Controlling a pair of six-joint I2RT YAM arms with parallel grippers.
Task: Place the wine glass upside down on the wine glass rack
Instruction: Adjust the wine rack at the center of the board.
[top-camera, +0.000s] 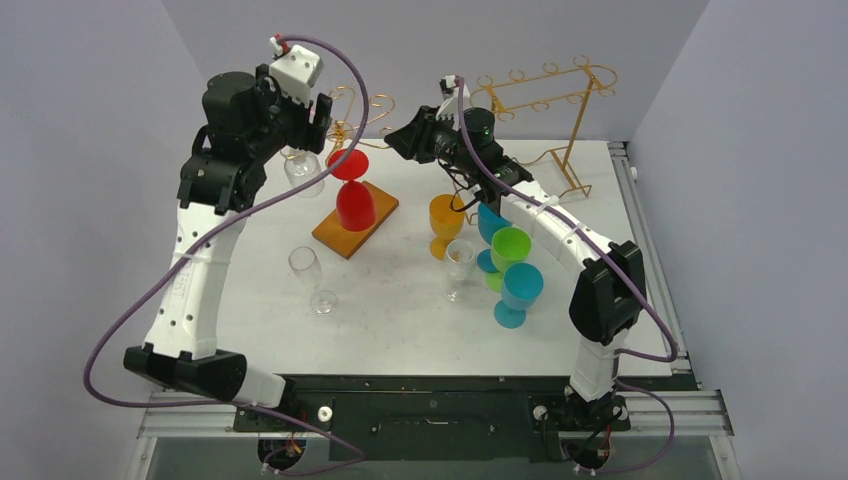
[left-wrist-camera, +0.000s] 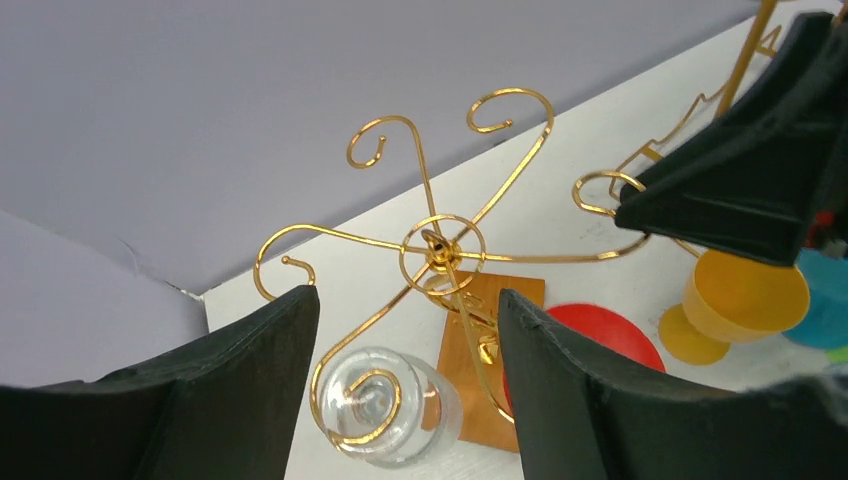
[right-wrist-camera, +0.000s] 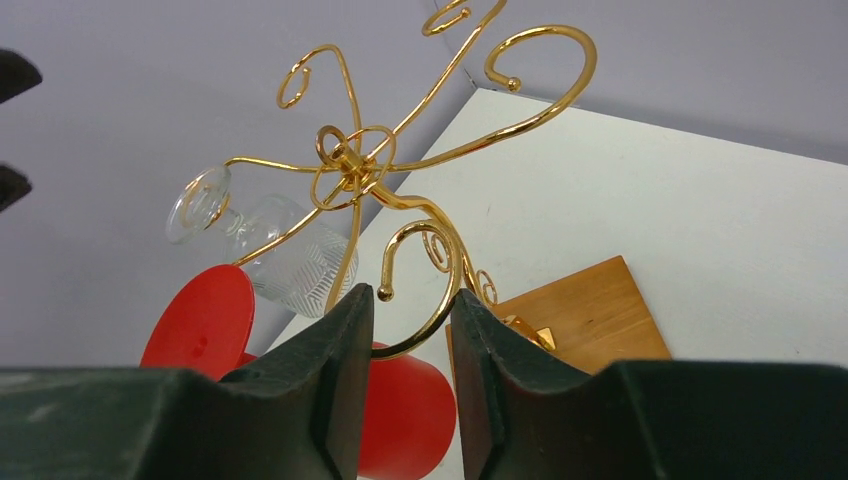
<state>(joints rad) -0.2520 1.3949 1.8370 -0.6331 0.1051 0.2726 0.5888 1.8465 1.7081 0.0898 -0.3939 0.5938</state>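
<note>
The wine glass rack (top-camera: 352, 228) is a gold wire tree on a brown wooden base. A clear wine glass (left-wrist-camera: 385, 405) hangs upside down from one spiral arm, its foot resting in the curl. My left gripper (left-wrist-camera: 408, 295) hovers above it, open, with both fingers apart from the glass. A red wine glass (top-camera: 352, 195) hangs upside down from another arm. My right gripper (right-wrist-camera: 410, 292) has its narrow jaws on a curled arm of the rack (right-wrist-camera: 440, 300), the wire touching both pads. In the top view the left gripper (top-camera: 322, 115) and right gripper (top-camera: 393, 140) flank the rack's top.
A clear glass (top-camera: 310, 275) stands upright on the table left of centre. Orange (top-camera: 445, 225), clear (top-camera: 460, 265), green (top-camera: 510, 250) and blue (top-camera: 520, 290) glasses stand in a cluster under the right arm. A taller gold frame rack (top-camera: 545, 100) stands at the back right.
</note>
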